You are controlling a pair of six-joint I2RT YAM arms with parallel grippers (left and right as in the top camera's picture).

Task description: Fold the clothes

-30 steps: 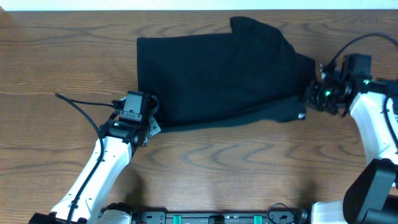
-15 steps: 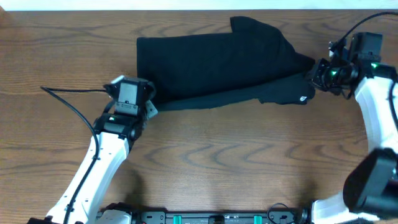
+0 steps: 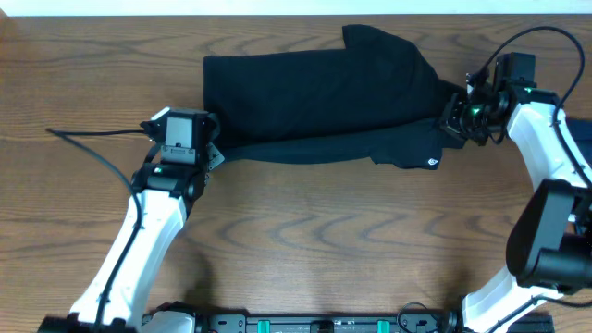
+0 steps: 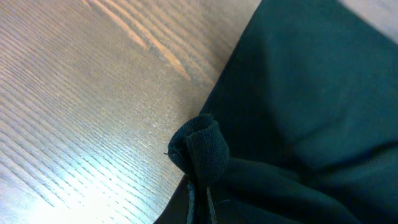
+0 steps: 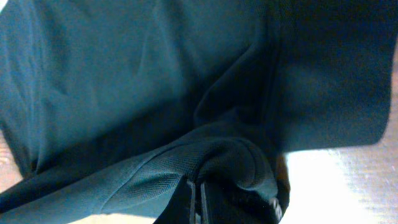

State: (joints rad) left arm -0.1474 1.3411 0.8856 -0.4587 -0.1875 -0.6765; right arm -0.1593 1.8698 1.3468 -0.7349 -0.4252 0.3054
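Observation:
The black top [image 3: 319, 97] lies spread across the far middle of the table, its near edge lifted and drawn back over itself. A small white logo [image 3: 432, 165] shows on its lower right part. My left gripper [image 3: 216, 151] is shut on the top's near left corner, a bunched fold of fabric [image 4: 202, 149] in the left wrist view. My right gripper [image 3: 450, 118] is shut on the top's right edge, with a fold [image 5: 230, 162] pinched between its jaws in the right wrist view. The neck tag is hidden.
Brown wood table [image 3: 305, 240] extends in front of the top. A black cable [image 3: 88, 139] trails left from the left arm. A bit of dark blue cloth [image 3: 585, 143] shows at the right edge.
Both grippers have moved away from me, carrying the top's near edge back over the garment. The left gripper also shifted left. The logo moved left and is now on the folded flap.

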